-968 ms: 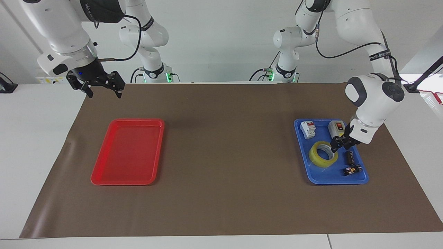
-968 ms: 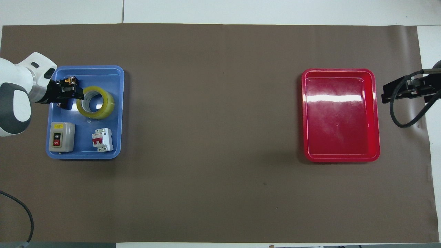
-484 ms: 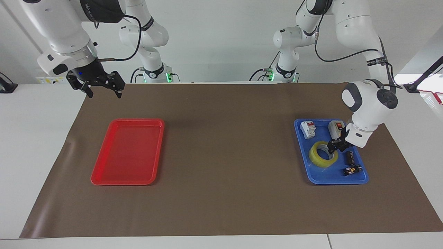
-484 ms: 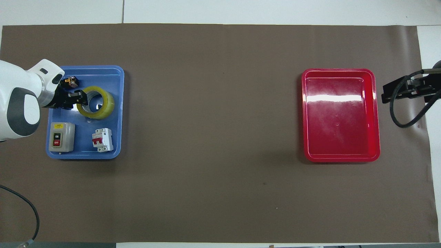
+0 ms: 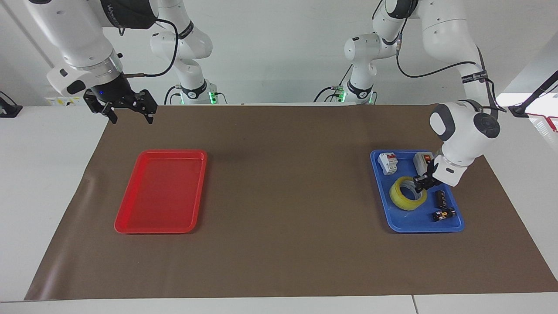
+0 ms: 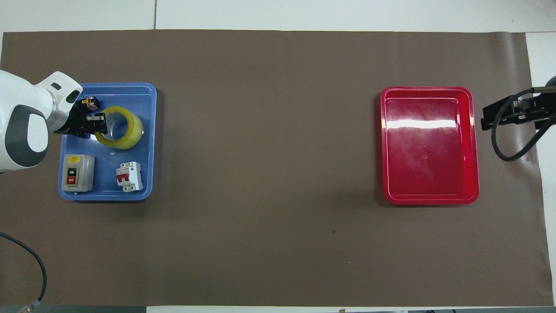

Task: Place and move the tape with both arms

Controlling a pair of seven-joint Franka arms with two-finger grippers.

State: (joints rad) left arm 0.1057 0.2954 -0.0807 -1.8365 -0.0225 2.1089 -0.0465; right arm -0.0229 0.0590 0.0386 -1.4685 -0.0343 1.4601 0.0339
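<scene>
Facing view shows the left gripper (image 5: 421, 183) down in the blue tray (image 5: 394, 223), its fingers now pinched on the wall of the tape (image 5: 407, 194), one finger inside the ring and one outside, at the side toward the left arm's end of the table. A second ago those fingers stood apart around that wall, with the wrist a little higher; since then they have drawn together and the wrist has come down. My reading is that the grasp is just made and the lift comes next, with the roll not yet off the tray floor as far as I can tell.

The tape lies flat in the blue tray, about mid-tray. Beside it, just by the gripper's wrist, are two small black parts (image 5: 440, 199) and (image 5: 444, 214); nearer to the robots sit a grey switch box (image 6: 76, 172) and a white circuit breaker (image 6: 129, 176). The black parts lie close enough to the fingers that a careless lift could brush them; the switch box, partly hidden by the wrist in the facing view, is close too.

The right gripper (image 5: 128, 109) waits with fingers spread, up over the mat's edge at the right arm's end of the table. The red tray (image 5: 130, 218) lies bare, well apart from the blue one, with open brown mat (image 5: 283, 196) between them and nothing in the path.
</scene>
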